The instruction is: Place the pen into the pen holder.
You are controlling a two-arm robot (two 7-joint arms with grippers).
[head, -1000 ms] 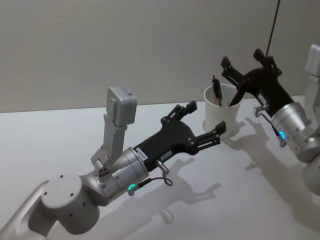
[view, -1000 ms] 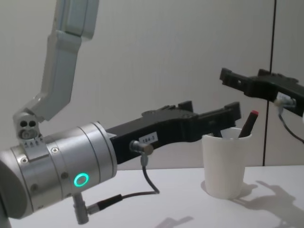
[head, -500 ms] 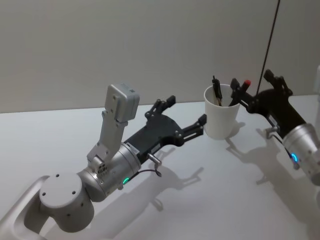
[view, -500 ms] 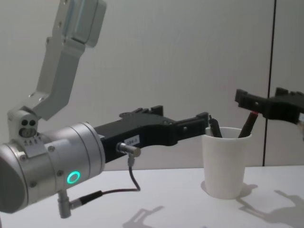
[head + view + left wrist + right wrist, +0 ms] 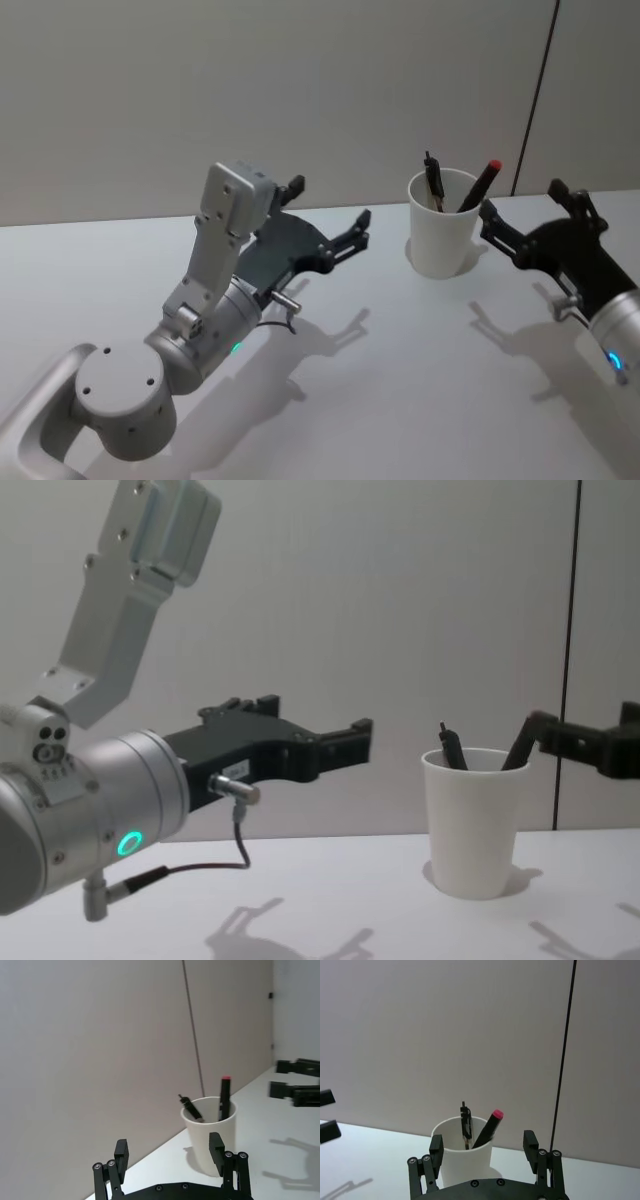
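On white table (image 5: 400, 400), pen holder (image 5: 442, 238) before grey wall (image 5: 250, 90)

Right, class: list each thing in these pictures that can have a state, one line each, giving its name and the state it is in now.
Paper cup: upright on the table, holding two pens.
Red-capped pen: in the cup, leaning, cap end up.
Black pen: in the cup, leaning, sticking above the rim.
Left pincer: open, empty, left of the cup, apart from it.
Right pincer: open, empty, right of the cup.
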